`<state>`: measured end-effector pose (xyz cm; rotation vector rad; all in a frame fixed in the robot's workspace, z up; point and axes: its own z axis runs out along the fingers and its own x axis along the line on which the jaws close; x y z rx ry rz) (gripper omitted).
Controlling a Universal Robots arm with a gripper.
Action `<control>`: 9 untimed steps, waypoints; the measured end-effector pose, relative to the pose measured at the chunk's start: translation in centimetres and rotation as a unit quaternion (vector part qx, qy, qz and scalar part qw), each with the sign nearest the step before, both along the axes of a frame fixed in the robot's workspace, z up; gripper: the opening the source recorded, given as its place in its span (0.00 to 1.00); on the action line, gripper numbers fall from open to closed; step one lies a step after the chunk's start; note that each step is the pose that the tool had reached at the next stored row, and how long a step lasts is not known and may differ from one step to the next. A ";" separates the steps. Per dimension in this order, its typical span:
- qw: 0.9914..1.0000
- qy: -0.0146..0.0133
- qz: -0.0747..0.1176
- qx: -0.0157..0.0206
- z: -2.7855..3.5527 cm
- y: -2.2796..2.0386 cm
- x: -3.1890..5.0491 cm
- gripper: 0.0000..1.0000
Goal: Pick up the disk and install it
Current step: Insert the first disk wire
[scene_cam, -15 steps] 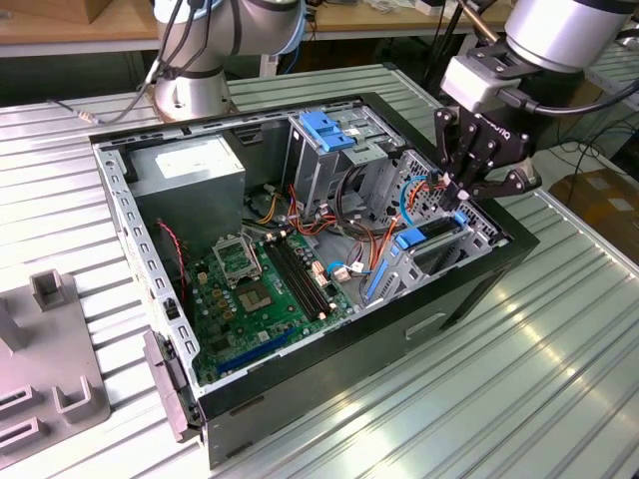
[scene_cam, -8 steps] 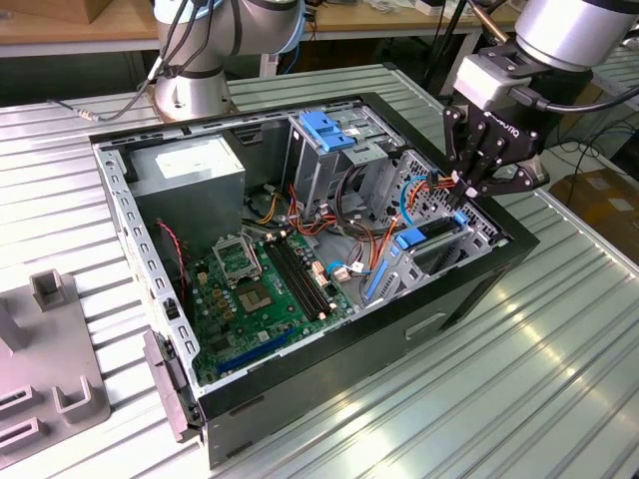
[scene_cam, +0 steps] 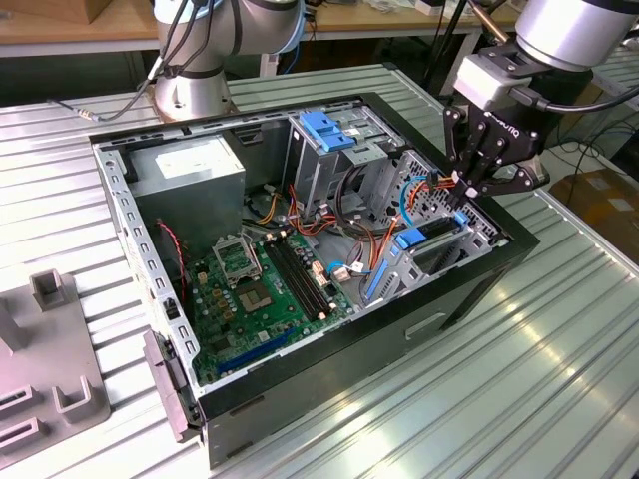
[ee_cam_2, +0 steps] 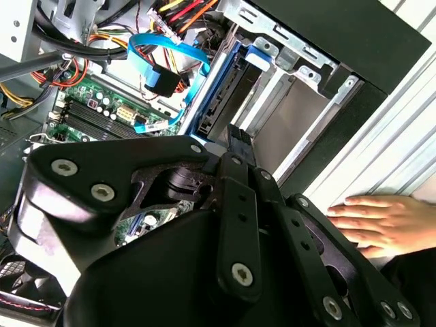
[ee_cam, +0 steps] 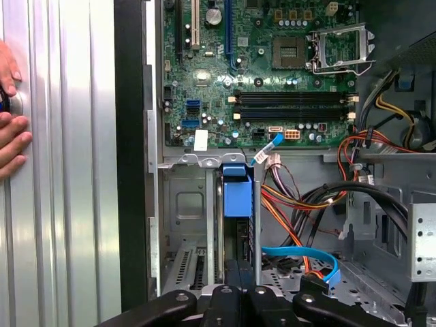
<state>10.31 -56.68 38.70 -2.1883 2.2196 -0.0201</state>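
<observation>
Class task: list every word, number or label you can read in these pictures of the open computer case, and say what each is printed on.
No text can be read with certainty.
On the power supply, the white sticker: print too small.
On the gripper, white lettering: too small.
On the motherboard, markings and the white tag: blurred.

The disk [ee_cam: 238, 197] is standing edge-on in its bay, so the bay walls are hiding its broad faces. In the exterior view, the arm [scene_cam: 569, 30] is running out of frame at one o'clock and a grey fixture [scene_cam: 50, 389] at eight o'clock. The first wrist view's edge is cutting off a person's hand [ee_cam: 10, 129].
</observation>
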 end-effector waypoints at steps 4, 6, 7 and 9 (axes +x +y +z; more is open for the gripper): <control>1.000 0.000 0.000 0.000 0.00 -0.01 0.36 0.10; 1.000 0.000 0.000 0.000 0.00 -0.01 1.15 0.10; 1.000 0.000 0.000 0.000 -0.01 0.00 1.51 0.10; 1.000 0.000 0.000 0.000 0.00 0.00 2.41 0.10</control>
